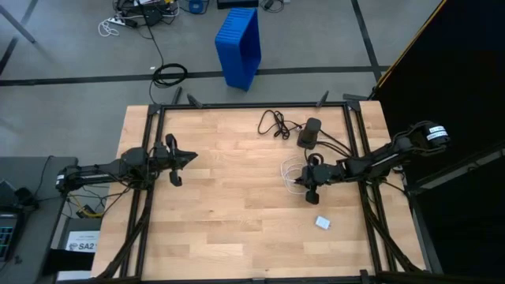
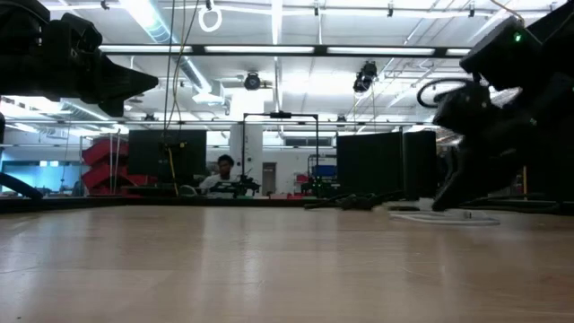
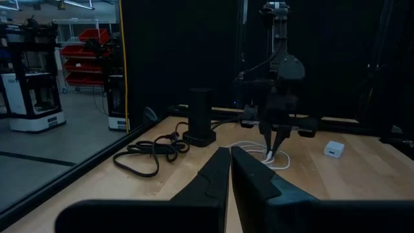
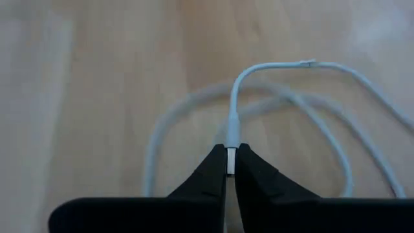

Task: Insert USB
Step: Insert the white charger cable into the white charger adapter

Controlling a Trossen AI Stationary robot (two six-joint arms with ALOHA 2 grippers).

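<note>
**USB Plug Grip: Handling Notes**

Right end effector (image 4: pixel 229 169): fingers closed on the small white plug end of the USB (image 4: pixel 233 123), pinched just behind the tip, with the cable rising straight out from between the fingers. In the high view, positioned toward 3 o'clock of the worktop (image 1: pixel 229 229), directly over the white loop (image 1: pixel 293 170).

Cable: thin, light and limp, judged from the loose coils lying flat on the wood. Expect no stiffness beyond the plug; trailing loop likely to drag and twist on lifting. Smooth jacket likely slippery. Best hold: the rigid plug body, as taken now, not the soft cord.

Nearby: black adapter box (image 1: pixel 308 134) with its thin black cord (image 1: pixel 274 123) toward 1 o'clock, just beyond the loop; small white block (image 1: pixel 323 222) toward 4 o'clock.

Left end effector (image 1: pixel 186 159): closed, empty, waiting at 9 o'clock, well apart from the cable.
</note>
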